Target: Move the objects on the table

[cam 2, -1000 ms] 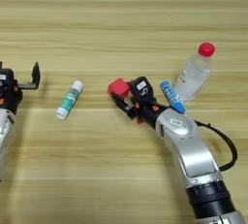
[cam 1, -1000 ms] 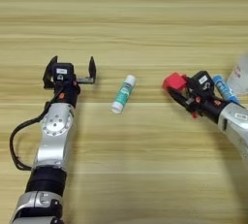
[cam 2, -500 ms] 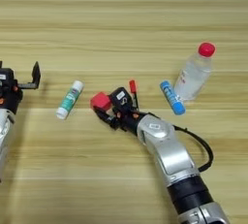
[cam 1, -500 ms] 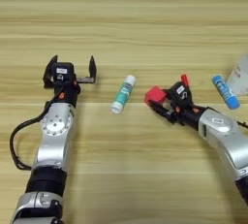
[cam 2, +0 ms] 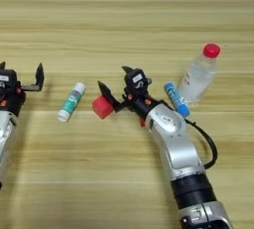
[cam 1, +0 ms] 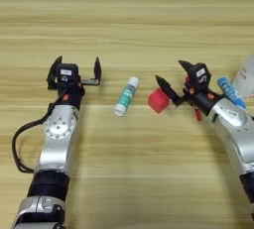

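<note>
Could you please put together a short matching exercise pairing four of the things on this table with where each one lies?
Things:
1. small red cube
2. white-and-green tube
3. blue tube
4. clear bottle with red cap

Places:
A. furthest to the robot's right, on the table
B. just beside the open right claw, on its left
C. lying flat by the bottle's left side
D. between the open left claw and the cube

Pairs: 1-B, 2-D, 3-C, 4-A
</note>
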